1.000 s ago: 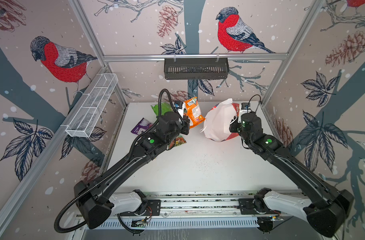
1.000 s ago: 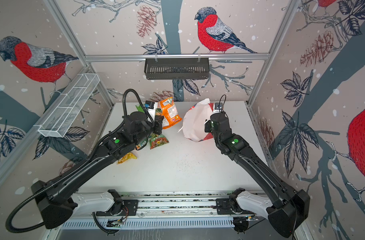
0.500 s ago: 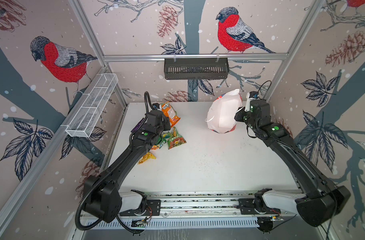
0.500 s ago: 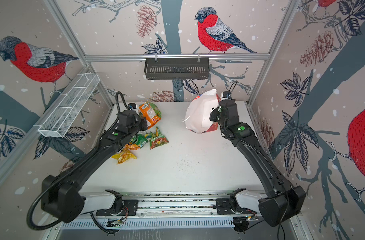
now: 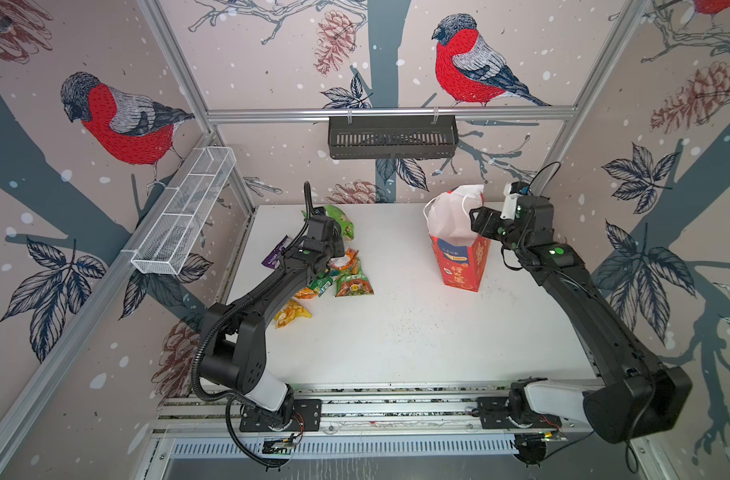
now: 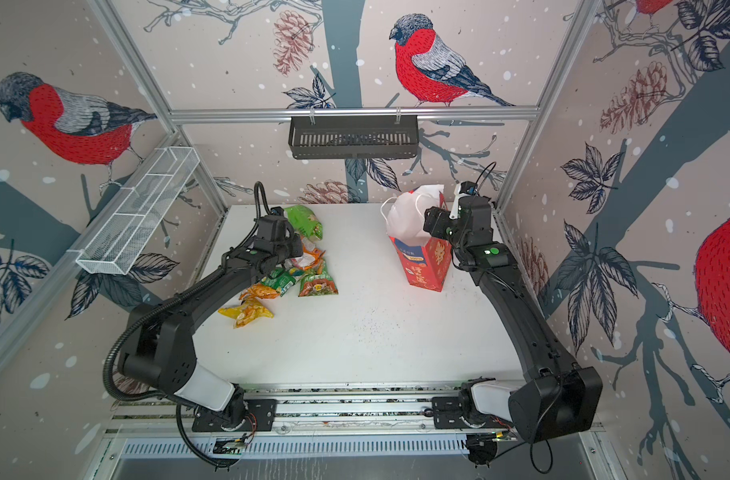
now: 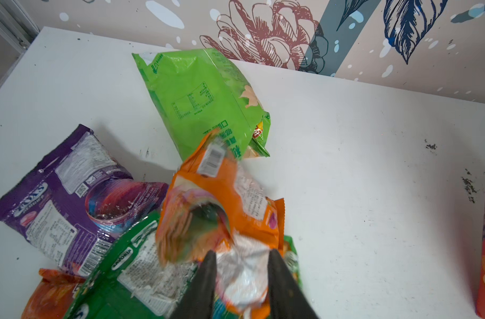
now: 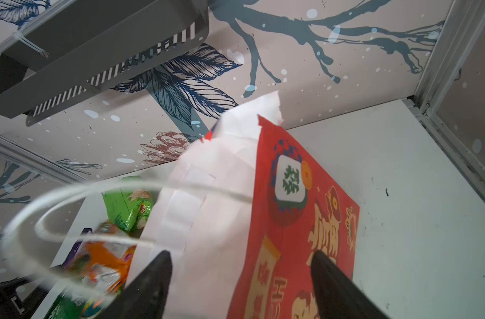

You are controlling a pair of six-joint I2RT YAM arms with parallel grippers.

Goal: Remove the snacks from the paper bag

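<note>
Left gripper [image 7: 241,254]: fingers stand apart, and the silver crimped end of the orange packet [image 7: 224,193] lies between them, blurred; whether they touch it cannot be told. Right gripper [image 8: 240,252]: fingers spread wide, one on each side of the torn upper wall of the paper bag [image 8: 304,221], not clamped on it.

In both top views the bag [image 5: 461,266] stands upright on its base at the rear right of the table. It is red with gold characters and its white mouth is crumpled. The snacks lie in a loose heap at the rear left, well apart from the bag: bright green packet [image 7: 197,99], purple packet [image 7: 70,193], dark green packet [image 7: 125,276], green-red packet [image 5: 352,284] and yellow packet [image 5: 290,316].

Half a second earlier the bag hung tilted in the closed right gripper and the orange packet was held aloft in the left; both sets of fingers have since opened.

The table [image 5: 396,340] is white with dark specks. Walls [image 5: 271,62] carry bullfinch wallpaper. A black slotted basket [image 5: 392,137] hangs on the rear rail and a white wire tray [image 5: 184,220] on the left.
</note>
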